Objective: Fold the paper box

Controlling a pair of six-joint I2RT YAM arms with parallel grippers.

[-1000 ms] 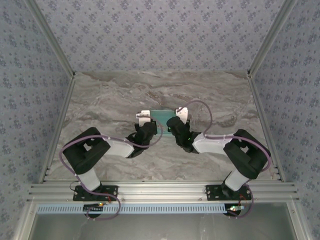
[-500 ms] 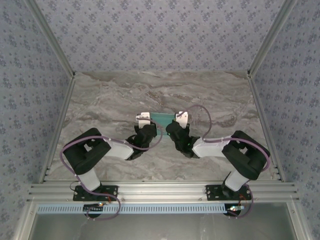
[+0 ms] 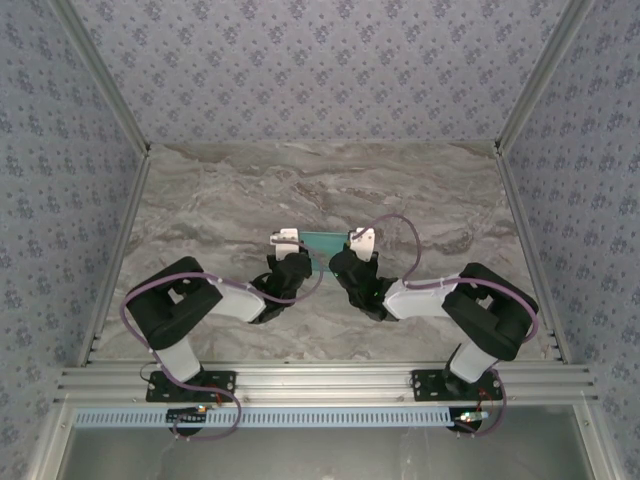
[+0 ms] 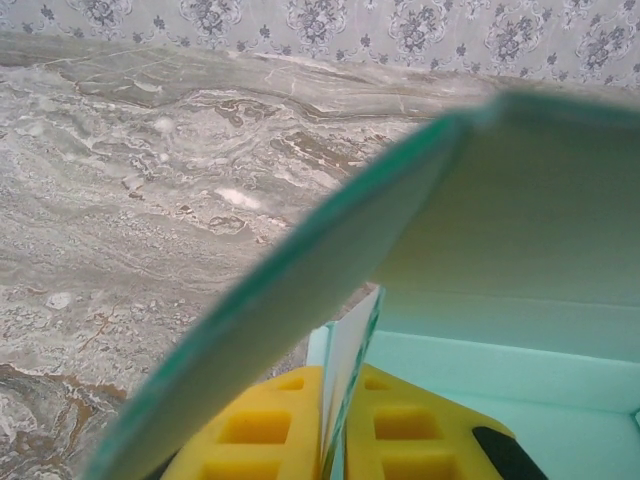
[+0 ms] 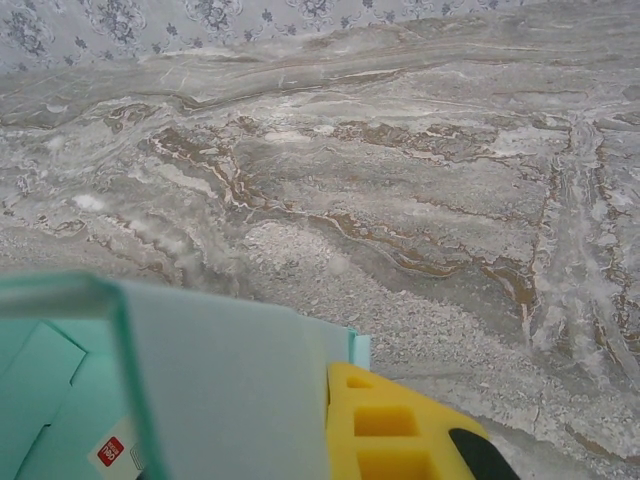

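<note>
Both grippers have drawn slightly nearer. Left gripper (image 4: 342, 432) pinches a flap and right gripper (image 3: 361, 238) is clamped on the opposite wall. The paper box (image 3: 322, 242) spans between them at mid-table (image 3: 240, 190). Judged best: press creases squarely, without buckling.

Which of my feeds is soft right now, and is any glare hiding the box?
Left wrist: the paper box flap curving close to the lens is blurred, while the marble table behind it is sharp. Right wrist: the near box wall is soft too, and the marble is crisp. Top external: even light, no glare, but the box is small in frame.
</note>
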